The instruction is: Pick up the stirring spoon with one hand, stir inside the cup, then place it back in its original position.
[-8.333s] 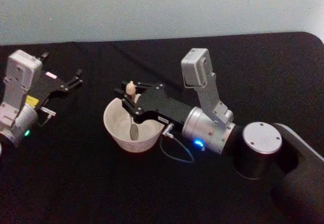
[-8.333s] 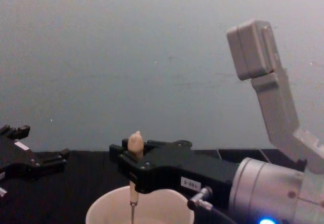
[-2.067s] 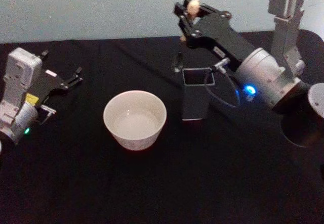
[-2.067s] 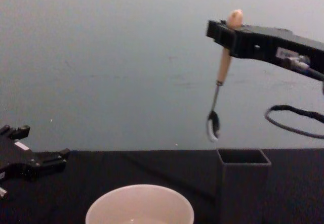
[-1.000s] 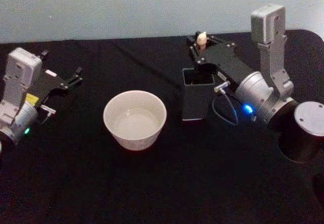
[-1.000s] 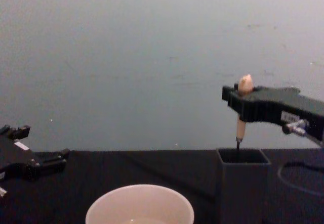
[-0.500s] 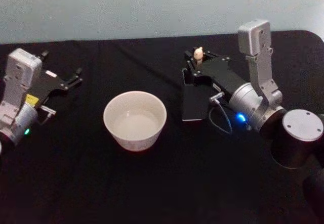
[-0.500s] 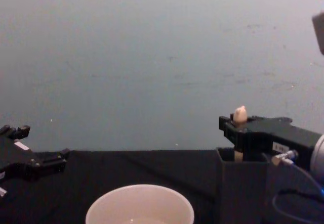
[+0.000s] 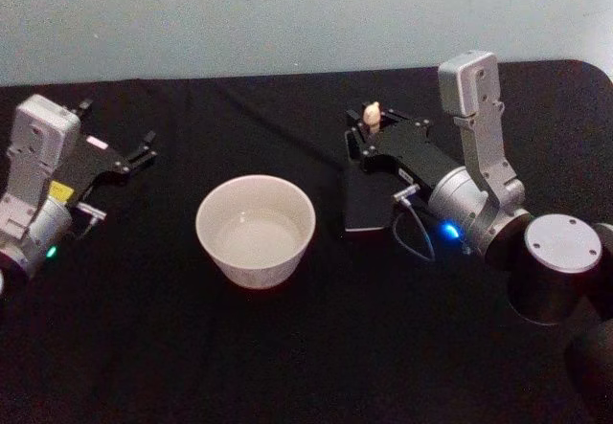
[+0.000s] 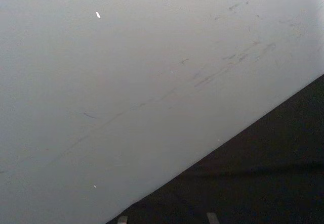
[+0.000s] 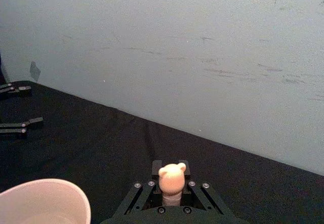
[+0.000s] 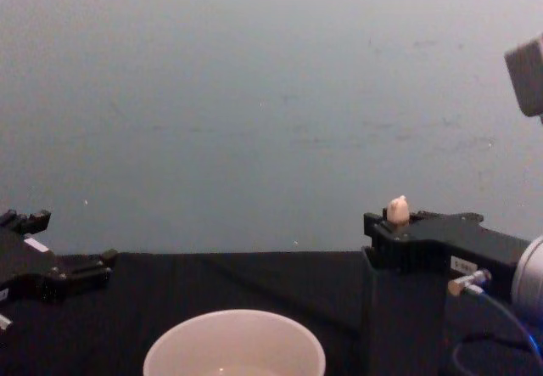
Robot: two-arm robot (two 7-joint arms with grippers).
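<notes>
Since the black table [image 9: 287, 347] carries the cup [image 9: 256, 230] near its middle and the holder box [image 9: 364, 209] just beside it toward your right, treat the step in hand as releasing the stirring spoon [image 9: 372, 112] into that box. The spoon stands upright in the square mouth with only its peach knob and a short piece of handle above the rim. Its shaft and bowl are hidden inside, so you cannot confirm that the bowl rests on the bottom. The return appears nearly complete. Open the jaws slowly and evenly so that neither pad drags the handle sideways. Then lift straight up past the knob before you draw back, because the narrow box would likely tip if nudged. The right arm [image 9: 479, 218] reaches forward and inward, low over the table. The right gripper [image 9: 369, 129] lies level across the box's mouth, jaws clamped on the handle just below the knob. The left gripper [image 9: 115, 132] is parked at the table's left, well apart from the cup, jaws apart.
</notes>
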